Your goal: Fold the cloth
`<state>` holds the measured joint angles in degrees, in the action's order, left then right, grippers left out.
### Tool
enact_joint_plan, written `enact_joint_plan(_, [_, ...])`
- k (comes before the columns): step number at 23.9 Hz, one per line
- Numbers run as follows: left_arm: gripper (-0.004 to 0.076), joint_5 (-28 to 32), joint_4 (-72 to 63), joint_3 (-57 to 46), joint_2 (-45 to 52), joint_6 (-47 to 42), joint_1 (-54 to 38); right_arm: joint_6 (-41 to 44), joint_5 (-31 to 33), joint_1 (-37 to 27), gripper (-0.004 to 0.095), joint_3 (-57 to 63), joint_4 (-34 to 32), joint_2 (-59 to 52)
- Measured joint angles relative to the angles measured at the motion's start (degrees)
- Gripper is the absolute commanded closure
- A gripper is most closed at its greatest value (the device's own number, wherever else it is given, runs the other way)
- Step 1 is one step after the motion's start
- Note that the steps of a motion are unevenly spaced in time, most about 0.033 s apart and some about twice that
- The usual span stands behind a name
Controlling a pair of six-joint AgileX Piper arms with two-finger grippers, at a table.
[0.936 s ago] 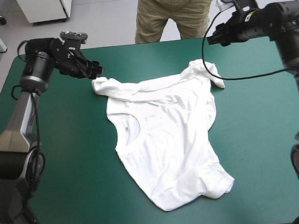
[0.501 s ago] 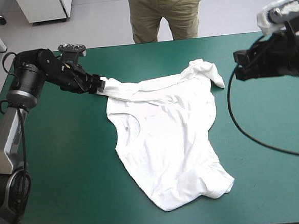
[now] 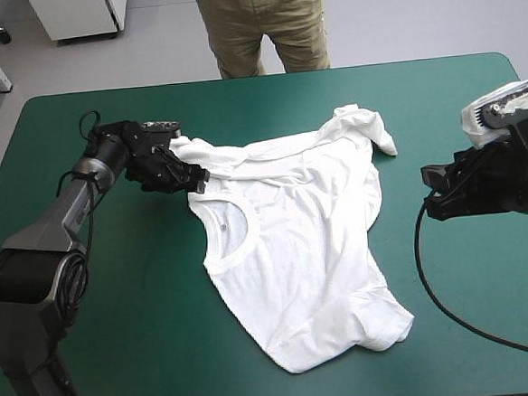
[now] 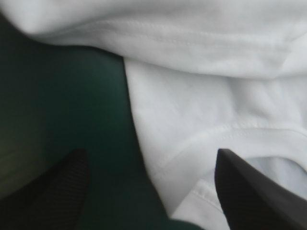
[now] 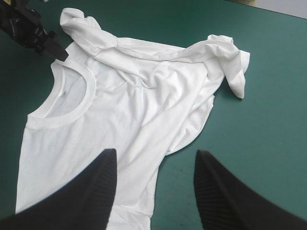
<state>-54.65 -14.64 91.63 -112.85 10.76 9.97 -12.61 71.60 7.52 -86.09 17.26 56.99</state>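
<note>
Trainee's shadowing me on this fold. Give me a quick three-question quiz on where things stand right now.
1. True or false: the left gripper is shut on the T-shirt.
2. The right gripper is: A) pressing on the T-shirt's middle; B) off the T-shirt, toward the right edge of the table; C) gripping the hem.
3. Fill in: the left gripper sits at the T-shirt's edge beside the ____.
Key: 1 false, its fingers stand apart. 2 B. 3 collar.
</note>
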Motion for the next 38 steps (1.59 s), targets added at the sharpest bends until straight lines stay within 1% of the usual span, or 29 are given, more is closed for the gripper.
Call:
enact_joint_plan(4, [0.0203, 1.2, 0.6, 0.3, -2.7, 1.0, 2.0, 0.0, 0.0, 0.0, 0.0446, 0.6, 0.0, 0.0])
enact_joint_plan(6, [0.0249, 1.5, 2.0, 0.6, -3.2, 1.2, 2.9, 0.0, 0.0, 0.0, 0.0446, 0.6, 0.0, 0.0])
enact_joint_plan(7, [0.0385, 1.6, 2.5, 0.8, -3.5, 1.2, 3.2, 0.0, 0.0, 0.0, 0.045, 0.6, 0.0, 0.0])
enact_joint_plan(8, [0.0548, 1.6, 3.6, 1.0, -3.8, 1.2, 3.4, 0.0, 0.0, 0.0, 0.0469, 0.6, 0.0, 0.0])
enact_joint_plan(9, [0.068, 1.8, 4.5, 1.1, -3.9, 1.2, 3.4, 0.0, 0.0, 0.0, 0.0486, 0.6, 0.0, 0.0])
enact_joint_plan(10, [0.0724, 1.9, 5.2, 1.1, -4.0, 1.2, 3.3, 0.0, 0.0, 0.0, 0.0515, 0.6, 0.0, 0.0])
enact_joint_plan(12, [0.0733, 2.4, 4.4, 1.2, -4.3, 1.9, 3.2, 0.0, 0.0, 0.0, 0.0534, 0.6, -0.3, 0.0])
enact_joint_plan(14, [0.0733, 2.4, 3.7, 1.2, -4.4, 2.3, 3.3, 0.0, 0.0, 0.0, 0.0528, 1.3, -1.1, 0.0])
enact_joint_plan(16, [0.0733, 2.3, 3.6, 1.6, -4.4, 2.4, 3.3, 0.0, 0.0, 0.0, 0.0519, 6.1, -1.6, 0.0])
enact_joint_plan(18, [0.0733, 2.0, 3.6, 1.7, -4.4, 2.6, 3.3, -0.2, 0.0, 0.3, 0.0458, 13.7, -0.3, 0.0])
enact_joint_plan(20, [0.0733, 1.8, 3.7, 1.8, -4.4, 2.6, 3.3, -0.6, -0.1, 3.0, 0.0445, 22.4, 0.3, 0.0])
enact_joint_plan(23, [0.0733, 1.6, 3.9, 1.8, -4.4, 2.6, 3.3, -0.5, -0.3, 8.1, 0.037, 33.8, -1.6, 0.1])
enact_joint_plan(25, [0.0733, 1.6, 3.9, 1.8, -4.4, 2.7, 3.3, -0.5, -2.4, 11.0, 0.0317, 38.5, -2.9, 0.1])
enact_joint_plan(27, [0.0733, 1.5, 3.9, 1.8, -4.4, 2.7, 3.3, -1.1, -4.7, 13.3, 0.0267, 40.9, -3.7, 0.6])
enact_joint_plan(29, [0.0733, 1.5, 3.9, 1.8, -4.4, 2.7, 3.3, -1.4, -7.1, 15.4, 0.0249, 42.4, -4.8, 1.7])
enact_joint_plan(32, [0.0733, 1.4, 4.2, 1.8, -4.4, 2.7, 3.3, -1.6, -9.9, 17.5, 0.0248, 42.8, -6.9, 4.1])
enact_joint_plan(35, [0.0733, 1.2, 4.4, 2.0, -4.5, 2.7, 3.4, -1.6, -13.0, 18.3, 0.0248, 42.9, -8.2, 7.2])
enact_joint_plan(38, [0.0733, 1.2, 4.5, 2.0, -4.5, 2.7, 3.4, -1.1, -14.4, 18.5, 0.0253, 42.9, -8.5, 11.1])
